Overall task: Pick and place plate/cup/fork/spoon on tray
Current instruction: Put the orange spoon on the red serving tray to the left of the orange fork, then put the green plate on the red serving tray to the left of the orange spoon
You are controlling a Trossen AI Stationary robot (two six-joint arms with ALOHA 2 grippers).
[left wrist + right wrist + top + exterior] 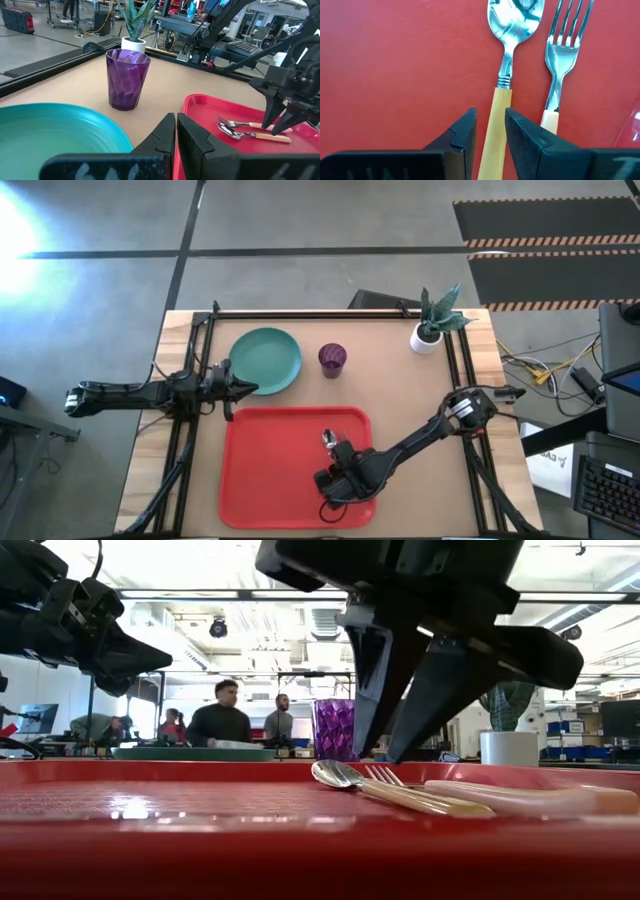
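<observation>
Two utensils, the spoon (512, 30) and the fork (565, 45), lie side by side on the tray (270, 460). The right gripper (490, 132) hovers above them, fingers apart astride the spoon's handle. The left gripper (176, 137), fingers together, waits at the plate (265, 360); the cup (333, 359) and a potted plant (435, 320) stand on the table (385, 375) beyond the tray

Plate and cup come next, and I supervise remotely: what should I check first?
1. Spoon and fork on tray: ok.
2. Right gripper off the spoon: cannot tell; fingers straddle the handle.
3. Plate on tray: not ok, still on the table.
4. Cup on tray: not ok, upright on the table.
5. Left gripper open for the plate: not ok, shut.
</observation>
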